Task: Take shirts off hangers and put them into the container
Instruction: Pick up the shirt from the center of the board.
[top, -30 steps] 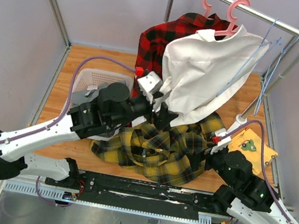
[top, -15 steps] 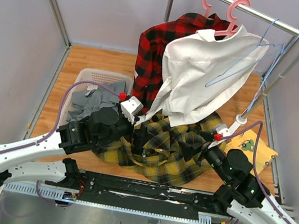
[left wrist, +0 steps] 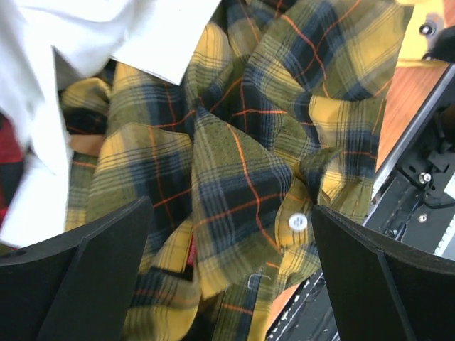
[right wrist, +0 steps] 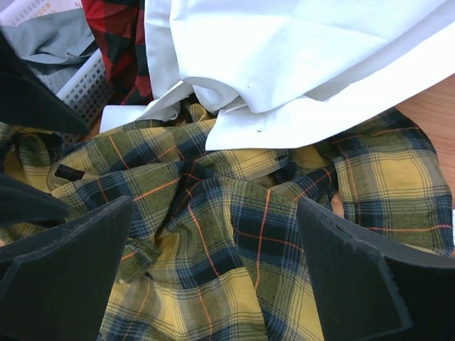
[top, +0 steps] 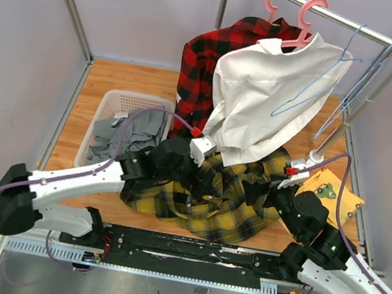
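White basket (top: 135,96) holds 1 grey shirt (top: 127,136); left gripper (left wrist: 231,206), right gripper (right wrist: 215,203) spread wide, empty.

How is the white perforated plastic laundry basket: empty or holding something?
Holding something: a crumpled plain grey shirt lies inside the white perforated plastic laundry basket, seen in the top view.

Wooden tabletop (top: 117,79), metal clothes rail (top: 339,19) across its far side, flat yellow cloth (top: 347,202) at the right edge
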Controlling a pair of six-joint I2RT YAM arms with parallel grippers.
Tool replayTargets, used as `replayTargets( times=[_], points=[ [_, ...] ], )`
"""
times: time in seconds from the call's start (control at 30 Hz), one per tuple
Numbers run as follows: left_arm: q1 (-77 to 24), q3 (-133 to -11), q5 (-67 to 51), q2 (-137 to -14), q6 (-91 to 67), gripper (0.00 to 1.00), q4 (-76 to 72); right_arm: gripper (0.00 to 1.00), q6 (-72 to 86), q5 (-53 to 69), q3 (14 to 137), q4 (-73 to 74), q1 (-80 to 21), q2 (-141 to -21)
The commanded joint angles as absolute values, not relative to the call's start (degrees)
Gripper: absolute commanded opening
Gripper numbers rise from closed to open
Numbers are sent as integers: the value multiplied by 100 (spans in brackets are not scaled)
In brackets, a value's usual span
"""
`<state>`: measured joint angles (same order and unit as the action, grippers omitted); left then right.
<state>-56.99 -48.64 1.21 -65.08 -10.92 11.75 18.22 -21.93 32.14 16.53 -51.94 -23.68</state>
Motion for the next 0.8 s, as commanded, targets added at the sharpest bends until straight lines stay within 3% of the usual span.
replayTargets(
  times=[0.0,0.13,0.53,0.67,0.73,0.77],
  points=[
    [-5623,-5368,-407,-7440,-1106,100,1079,98,1791,-2029,3296,1796,-5142,-2096],
    [-5625,-5587,-317,-8702,-1407,100,941,98,1727,-1875,3209,1885,-5142,-1648],
    [-6060,-5728,346,-10418,-1933,99,817,98,1658,-2031,3165,2223,-5142,-968],
    [-6264,-5751,237,-10743,-1811,77,947,98,1637,-2120,3168,2298,-5142,-974],
    [-6344,-5536,150,-10618,-1827,72,746,98,1627,-2152,3204,2368,-5142,-971],
    [-6385,-5396,127,-10412,-1847,63,647,98,1616,-2186,3223,2396,-5142,-967]
  ],
)
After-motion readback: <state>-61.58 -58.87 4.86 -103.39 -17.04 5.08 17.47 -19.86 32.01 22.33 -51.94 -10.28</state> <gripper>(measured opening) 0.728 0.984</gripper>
